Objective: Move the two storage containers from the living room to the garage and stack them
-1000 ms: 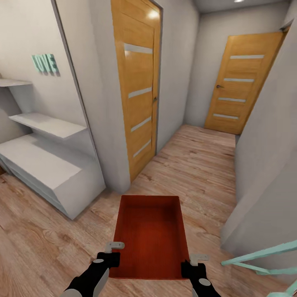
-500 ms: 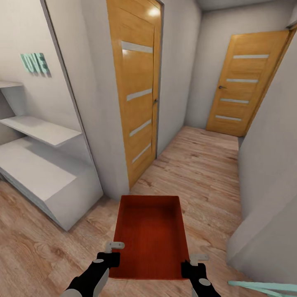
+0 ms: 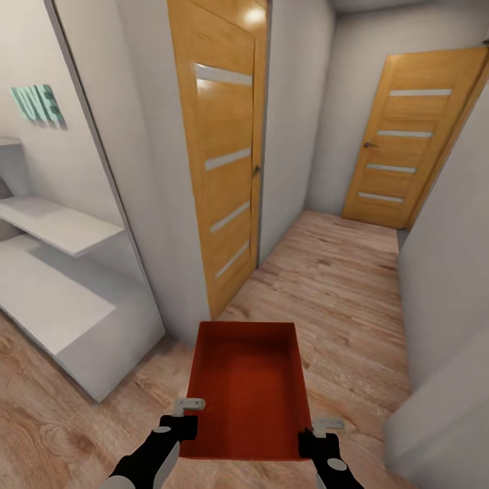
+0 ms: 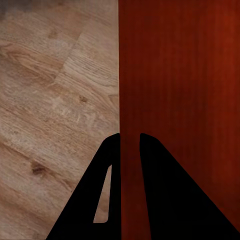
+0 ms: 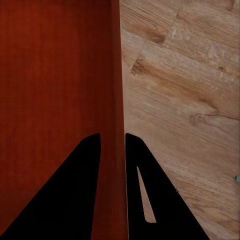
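Head view shows us in transit down a hallway, carrying one orange-red shallow rectangular open-top plastic bin [image 3: 248,390] out in front between both arms, above the light wood plank floor [image 3: 339,285]. Left gripper [image 3: 182,422] clamps the bin's left side wall near its close corner, right gripper [image 3: 320,438] clamps the right wall; the wrist views confirm this, each with jaws narrow and a thin red wall pinched between the fingers [image 4: 112,165] [image 5: 90,165]. Versus the earlier frames the whole picture has shifted: the white shelving unit [image 3: 61,272] and the teal wall letters [image 3: 37,103] sit further left, the near tall orange wooden door with glass slats [image 3: 221,149] looms larger, and the teal object seen low at the right is gone. We read that as the base rolling forward and turning slightly, not things moving; the bin holds the same spot relative to the arms. So carry is stable, garage not reached yet. Far orange door [image 3: 407,136] at the corridor's end looks open.
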